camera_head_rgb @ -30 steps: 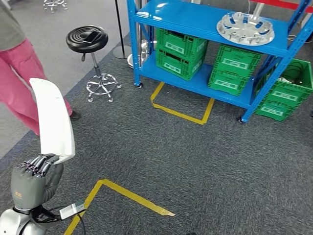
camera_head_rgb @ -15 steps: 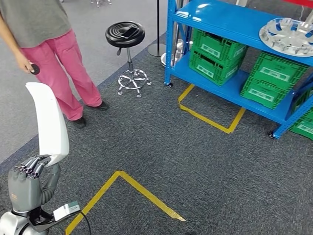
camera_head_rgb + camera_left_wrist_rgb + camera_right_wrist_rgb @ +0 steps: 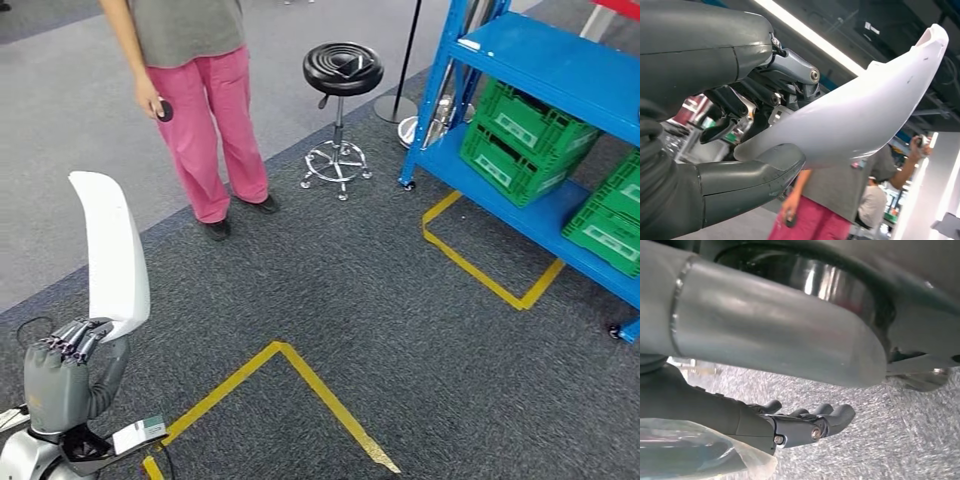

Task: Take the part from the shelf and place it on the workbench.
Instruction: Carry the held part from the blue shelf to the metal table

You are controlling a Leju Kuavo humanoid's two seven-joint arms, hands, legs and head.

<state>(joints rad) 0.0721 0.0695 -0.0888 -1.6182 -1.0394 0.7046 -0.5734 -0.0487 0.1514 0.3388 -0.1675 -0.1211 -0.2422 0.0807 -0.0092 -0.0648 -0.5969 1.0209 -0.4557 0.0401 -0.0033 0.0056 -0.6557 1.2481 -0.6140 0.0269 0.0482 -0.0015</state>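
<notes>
The part is a long, curved white plastic panel [image 3: 113, 250] that stands upright at the lower left of the head view. My left hand [image 3: 64, 375] grips its lower end from below, fingers curled over the edge. In the left wrist view the white panel [image 3: 866, 115] runs out from between the thick grey thumb [image 3: 753, 175] and the darker fingers. My right hand [image 3: 798, 422] hangs over the grey carpet in the right wrist view, its fingers loosely stretched out with nothing in them.
A person in pink trousers [image 3: 211, 130] stands ahead on the left, holding a small dark object [image 3: 164, 110]. A black stool [image 3: 342, 70] stands beside the blue shelf [image 3: 543, 60], which holds green crates [image 3: 521, 130]. Yellow tape lines [image 3: 302, 380] mark the carpet.
The camera has turned left: the shelf has slid to the right edge and the person and stool have come toward the middle. The white panel stays in my left hand.
</notes>
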